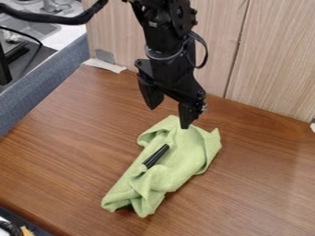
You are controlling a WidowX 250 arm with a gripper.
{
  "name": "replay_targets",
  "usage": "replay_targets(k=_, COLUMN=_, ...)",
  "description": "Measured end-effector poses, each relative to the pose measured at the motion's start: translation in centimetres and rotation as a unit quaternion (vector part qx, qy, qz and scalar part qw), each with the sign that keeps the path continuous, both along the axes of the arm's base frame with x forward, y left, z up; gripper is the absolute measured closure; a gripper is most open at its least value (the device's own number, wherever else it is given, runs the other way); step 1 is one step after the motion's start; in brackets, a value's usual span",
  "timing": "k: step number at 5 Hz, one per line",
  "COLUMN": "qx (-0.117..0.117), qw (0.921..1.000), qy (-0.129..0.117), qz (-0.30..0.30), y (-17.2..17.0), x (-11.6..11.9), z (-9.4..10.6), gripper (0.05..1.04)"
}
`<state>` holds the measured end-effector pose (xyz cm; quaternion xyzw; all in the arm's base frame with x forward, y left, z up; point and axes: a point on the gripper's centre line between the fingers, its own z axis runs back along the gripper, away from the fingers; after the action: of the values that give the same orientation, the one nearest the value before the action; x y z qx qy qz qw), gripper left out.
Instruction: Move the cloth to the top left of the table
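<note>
Here's the green cloth (184, 161), crumpled near the middle of the bench (67, 143), its long axis slanting from the upper right of my view to the lower left. A slim black object (155, 156) sits among its folds, pointing roughly the same way. And right over the upper end is my hand (168, 117), hanging down from the arm (166, 37), its 2 fingers spread well apart, nothing between them! The finger farther right overlaps the cloth's top edge in the view; whether they touch, I can't tell.

So here's what it turns on: the bulk of the cloth lies below the hand in my view, running away toward the near edge of the bench. I judge this is the approach, no grasp made. I'd want to shift a little that way, drop, and pinch a raised fold, then carry it up and left, toward the corner by the white tape (104, 65), between the blue-grey partition (46, 85) and the wood panel (265, 60). Watch that black object: it could slide off or drag along!
</note>
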<state>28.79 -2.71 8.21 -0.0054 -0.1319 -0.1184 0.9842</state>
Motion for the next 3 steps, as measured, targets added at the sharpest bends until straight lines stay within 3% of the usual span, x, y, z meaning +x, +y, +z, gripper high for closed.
replay_targets(k=1, qx=0.0, qw=0.9999, qy=0.013, qz=0.001, y=0.0, x=-0.2, z=-0.8, gripper=0.083)
replay_targets(k=3, qx=0.006, qw=0.999, qy=0.042, qz=-0.016, y=-1.3, x=-1.1, z=-5.5, gripper=0.083)
